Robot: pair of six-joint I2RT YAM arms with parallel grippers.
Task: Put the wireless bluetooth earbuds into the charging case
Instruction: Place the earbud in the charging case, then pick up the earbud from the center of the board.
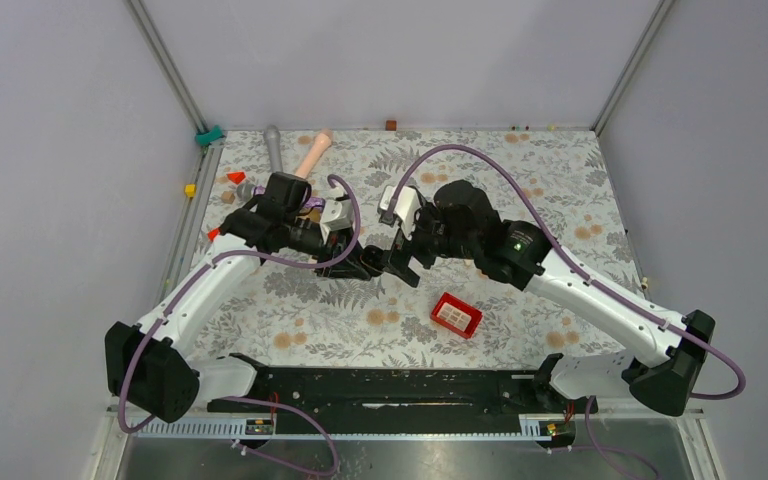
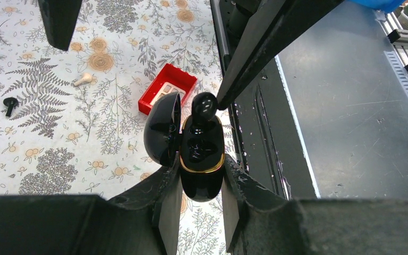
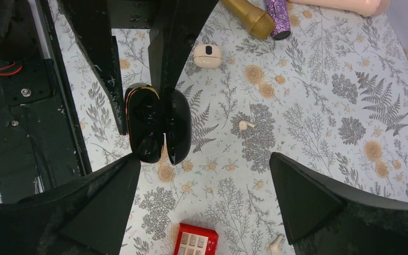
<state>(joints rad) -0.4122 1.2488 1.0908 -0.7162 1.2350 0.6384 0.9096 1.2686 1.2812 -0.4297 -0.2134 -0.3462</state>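
My left gripper is shut on the charging case, a glossy black shell with a gold rim, held off the table with its lid swung open. A black earbud pokes out of the case's top. One finger of my right gripper reaches it with its tip. The right gripper stands wide open next to the case and holds nothing. Another black earbud and cream earbuds lie loose on the floral mat. From above, both grippers meet mid-table.
A red box sits just in front of the grippers. A cream case lies under the left one. Gold and purple sticks, a pink object, a grey stick and red cones lie at the back left.
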